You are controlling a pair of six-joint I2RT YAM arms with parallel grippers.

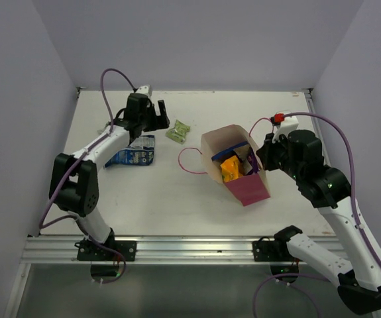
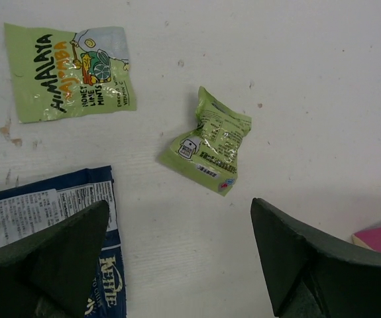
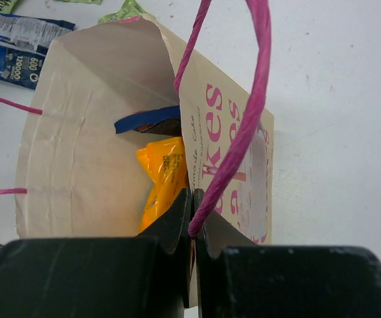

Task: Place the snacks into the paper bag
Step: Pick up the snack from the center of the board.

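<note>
The right gripper [image 3: 193, 225] is seen at six o'clock, its jaws pressed together on a pink cord handle [image 3: 253, 112] that loops up towards twelve o'clock. The paper bag [image 3: 77, 132] is presented mouth-on, its cream inner wall spread towards nine o'clock and its printed front panel [image 3: 226, 159] turned towards three o'clock. An orange packet [image 3: 160, 175] is lodged inside near the centre, and the edge of a dark blue packet [image 3: 144, 122] is shown just above it. Another blue packet [image 3: 11, 46] and a green wrapper [image 3: 129, 9] are found on the white table [image 3: 336, 99] towards eleven o'clock.
</note>
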